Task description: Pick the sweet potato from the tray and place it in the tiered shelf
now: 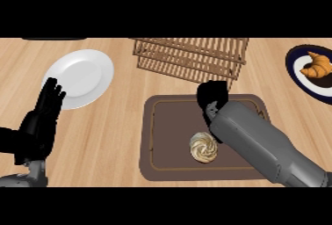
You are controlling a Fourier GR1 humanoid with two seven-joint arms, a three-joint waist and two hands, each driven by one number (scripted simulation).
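Worktop: pale wood with a fine grain, carrying everything here.
Tray: dark brown, rectangular with rounded corners and a thin lighter line inside its rim; it lies near the worktop's near edge, right of the middle.
Sweet potato: not visible anywhere on the tray or the shelf; its colour and shape cannot be told. It may be hidden under the right robot hand, but this does not show.
Cupcake: cream swirl topping, on the tray's near half, just beside the right forearm.
Tiered shelf: brown slatted racks at the worktop's far edge, beyond the tray.
Right robot hand: black, over the tray's far edge with fingers curled downward; what they enclose cannot be told.
Left robot hand: black, fingers straight and up, resting near the worktop's left edge.
White plate: near the far left corner, bare.
Dark plate: at the right edge, holding a croissant.
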